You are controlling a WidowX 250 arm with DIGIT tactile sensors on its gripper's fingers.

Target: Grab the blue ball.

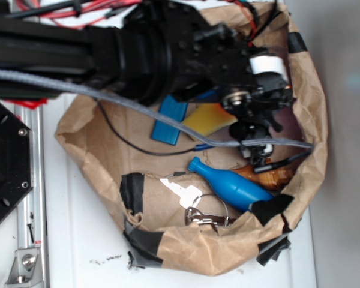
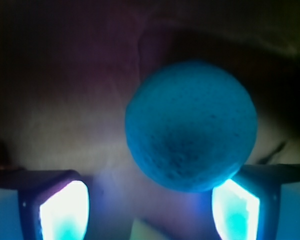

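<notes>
The blue ball [image 2: 190,125] fills the upper right of the wrist view, a teal sphere with a finely pitted surface lying on brown paper. My gripper [image 2: 150,200] is open, with the two glowing pads far apart at the bottom. The ball lies just ahead of the jaws, off to the right, and its lower edge meets the top of the right pad [image 2: 235,210]. The left pad [image 2: 65,212] has nothing against it. In the exterior view the black arm [image 1: 168,54] reaches over the paper bag and hides the ball.
The crumpled brown paper bag [image 1: 186,252] walls in everything. Inside lie a flat blue block [image 1: 170,120], a yellow sponge [image 1: 210,118], a blue pin-shaped bottle [image 1: 228,183], a brown object [image 1: 270,174] and a key ring [image 1: 205,211]. A grey cable [image 1: 138,108] crosses the bag.
</notes>
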